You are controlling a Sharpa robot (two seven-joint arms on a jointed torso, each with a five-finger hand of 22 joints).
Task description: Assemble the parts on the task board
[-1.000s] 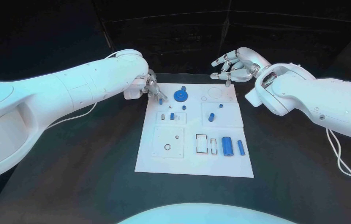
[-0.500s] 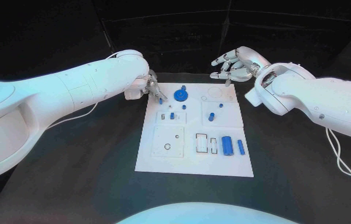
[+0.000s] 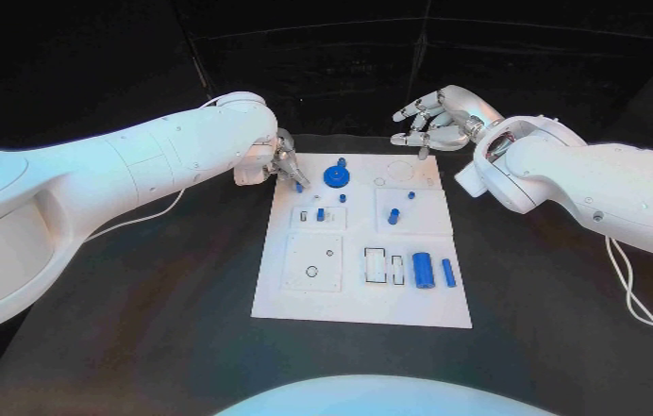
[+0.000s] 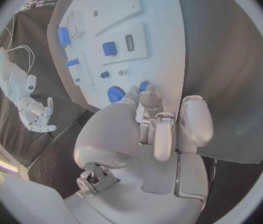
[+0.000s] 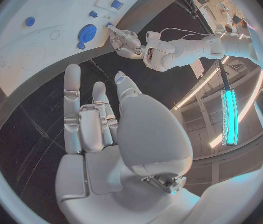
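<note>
Left wrist view: left hand (image 4: 145, 134) fingers (image 4: 146, 99) pinching small blue part (image 4: 143, 86) at task board (image 4: 163, 64) edge.

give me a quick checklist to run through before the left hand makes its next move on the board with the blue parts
1. Left hand at the board: ok, its fingertips sit at the far left corner of the white board.
2. Small blue peg held firmly: cannot tell; it shows at the fingertips, but the contact is hidden.
3. Blue gear clear of the fingers: ok, it sits just beside them in the head view.
4. Right hand out of the way: ok, open with fingers spread, off the board's far right corner, holding nothing.
5. Other blue parts undisturbed: ok, the two long pieces lie side by side near the right edge.
</note>
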